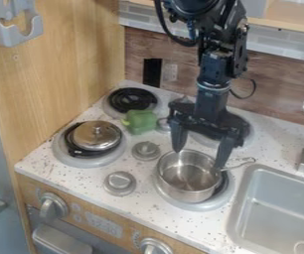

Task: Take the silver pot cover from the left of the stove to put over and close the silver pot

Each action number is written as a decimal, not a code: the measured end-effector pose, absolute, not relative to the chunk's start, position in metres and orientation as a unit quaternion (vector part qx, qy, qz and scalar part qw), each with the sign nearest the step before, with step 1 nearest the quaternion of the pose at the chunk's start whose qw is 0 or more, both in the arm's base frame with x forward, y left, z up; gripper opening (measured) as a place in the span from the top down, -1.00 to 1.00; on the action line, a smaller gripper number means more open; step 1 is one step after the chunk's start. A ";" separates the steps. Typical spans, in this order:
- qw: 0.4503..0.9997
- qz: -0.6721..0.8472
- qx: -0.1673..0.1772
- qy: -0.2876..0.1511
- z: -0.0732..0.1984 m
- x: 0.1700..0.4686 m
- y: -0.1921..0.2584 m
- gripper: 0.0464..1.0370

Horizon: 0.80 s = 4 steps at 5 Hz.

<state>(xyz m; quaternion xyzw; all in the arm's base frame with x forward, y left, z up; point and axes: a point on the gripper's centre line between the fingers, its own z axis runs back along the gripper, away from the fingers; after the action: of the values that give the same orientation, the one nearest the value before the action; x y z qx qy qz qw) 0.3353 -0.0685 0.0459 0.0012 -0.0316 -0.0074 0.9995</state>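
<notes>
The black gripper [198, 158] hangs over the silver pot [188, 181], its fingers spread apart and pointing down near the pot's back rim, nothing held between them. The pot stands uncovered on the front right burner, its handle toward the right. On the front left burner rests the silver pot cover [97, 135], lying flat with its knob up, to the left of the gripper. The stove top [151, 191] is white and speckled.
A green pepper-like toy [140, 121] lies between the back left burner [132, 99] and the gripper. Grey knobs [146, 150] stand between the front burners. At the right is a sink [280, 198]; a wooden wall [55, 74] borders the left.
</notes>
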 end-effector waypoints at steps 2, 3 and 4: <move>0.999 0.034 0.021 -0.003 0.037 0.344 -0.040 -0.92; 0.993 0.117 0.016 -0.002 0.039 0.363 0.020 -0.92; 0.984 0.177 0.015 -0.004 0.040 0.377 0.067 -0.92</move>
<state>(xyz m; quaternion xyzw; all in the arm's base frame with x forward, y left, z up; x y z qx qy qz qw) 0.3772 0.0673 0.0398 0.0150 -0.0042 0.1770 0.9841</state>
